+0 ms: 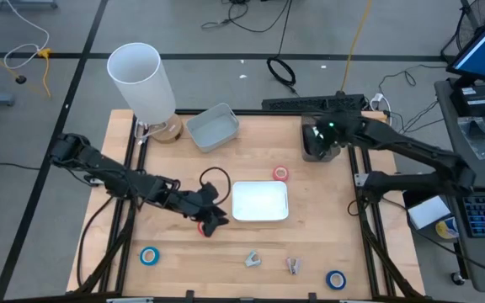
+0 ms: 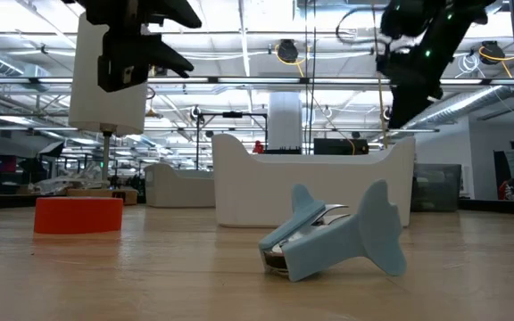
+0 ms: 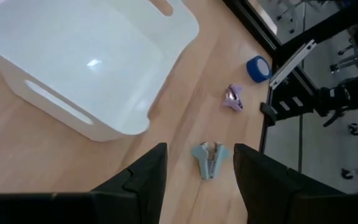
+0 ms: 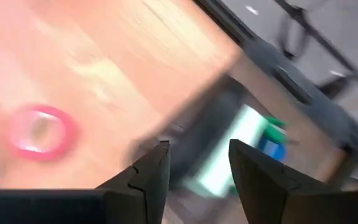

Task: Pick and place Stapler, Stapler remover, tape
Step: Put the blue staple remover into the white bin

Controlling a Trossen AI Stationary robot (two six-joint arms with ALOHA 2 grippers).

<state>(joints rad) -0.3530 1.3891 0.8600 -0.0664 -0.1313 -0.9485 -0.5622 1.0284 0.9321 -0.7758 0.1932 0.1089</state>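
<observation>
My left gripper (image 1: 217, 220) hangs open above the table, left of the white tray (image 1: 259, 217). A pale blue staple remover (image 3: 207, 160) lies on the wood beyond its fingers, and a purplish one (image 3: 234, 99) and a blue tape roll (image 3: 258, 68) lie farther off. A red tape roll (image 2: 78, 215) lies flat below this gripper. My right gripper (image 1: 322, 139) is open, raised over the far right of the table. A second red tape roll (image 4: 39, 130) and a dark blurred block (image 4: 207, 155) lie beneath it. I cannot tell whether the block is the stapler.
A grey bin (image 1: 213, 126) and a tall white cylinder (image 1: 141, 80) stand at the far left. Another blue tape roll (image 1: 149, 256) lies near the front left. Bare wood runs along the front edge between the two removers (image 1: 253, 260) and that blue roll.
</observation>
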